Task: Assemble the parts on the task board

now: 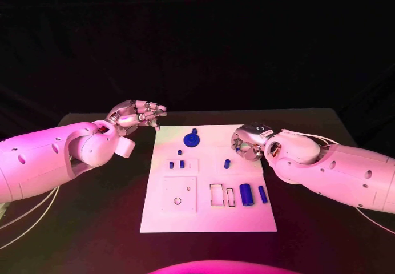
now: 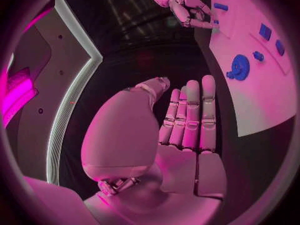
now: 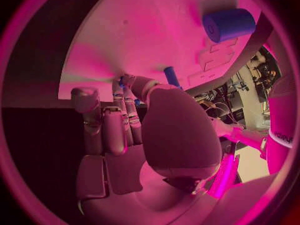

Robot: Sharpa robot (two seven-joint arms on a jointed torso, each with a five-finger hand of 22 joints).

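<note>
The white task board (image 1: pixel 206 214) lies mid-table. On it are a blue gear (image 1: pixel 191 138) at the far end, small blue parts (image 1: pixel 176 165) at the left, a standing blue peg (image 1: pixel 226 164) and a blue cylinder (image 1: pixel 246 192) beside a blue bar (image 1: pixel 262 194) at the right. My left hand (image 1: pixel 138 116) hovers off the board's far-left corner, its fingers (image 2: pixel 190 115) bent and empty. My right hand (image 1: pixel 249 142) hangs over the board's right edge, near the peg (image 3: pixel 170 76). Its thumb lies across its fingers (image 3: pixel 115 130), and I see a small blue part held between them. The cylinder (image 3: pixel 228 24) lies nearer me.
Rectangular recesses (image 1: pixel 180 194) and a slot outline (image 1: pixel 217 195) mark the board's near half. In the left wrist view the board (image 2: pixel 250 100) carries the gear (image 2: pixel 239 66), with my right hand (image 2: pixel 187 10) beyond. Black table (image 1: pixel 91 228) surrounds the board.
</note>
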